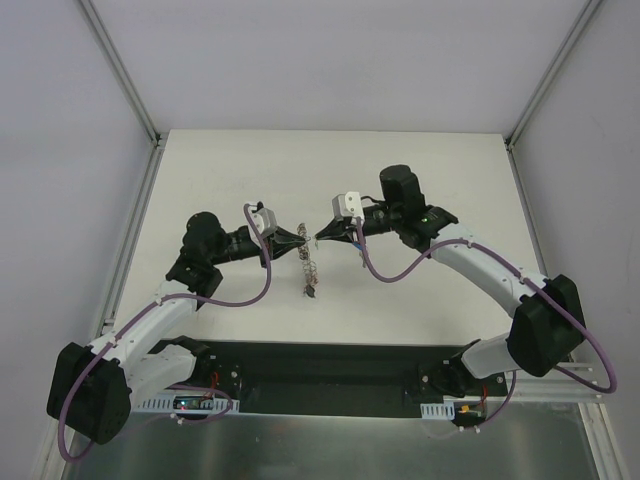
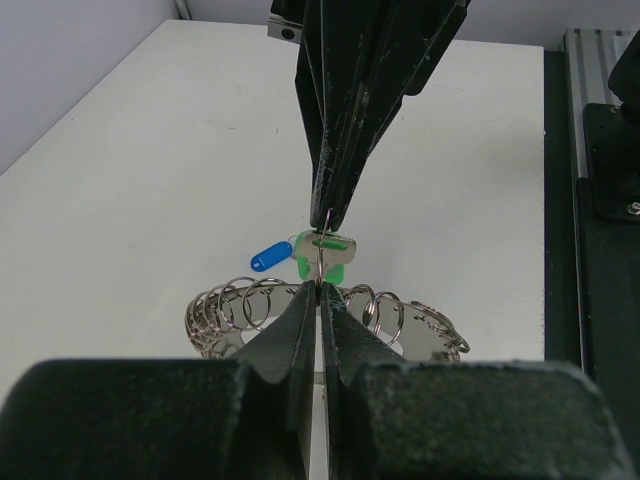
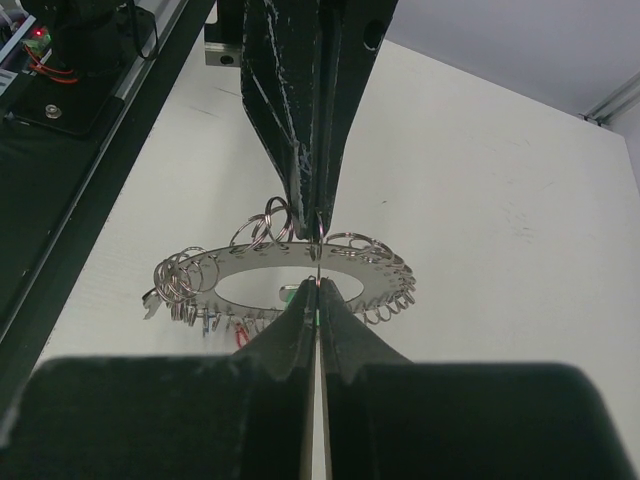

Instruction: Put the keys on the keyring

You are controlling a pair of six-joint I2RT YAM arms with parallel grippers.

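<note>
sitting well apart from every edge of the table (image 1: 420, 180), the keyring (image 1: 308, 265) has room all round. the blue-tagged key (image 2: 268, 259) and green-tagged key (image 2: 322, 250) show just beside its rim. both arms reach inward; left hand (image 1: 298, 240) and right hand (image 1: 320, 238), clamped tight, meet tip to tip, the left pinching one thin wire loop (image 2: 319, 268), the right the green-tagged key.
</note>
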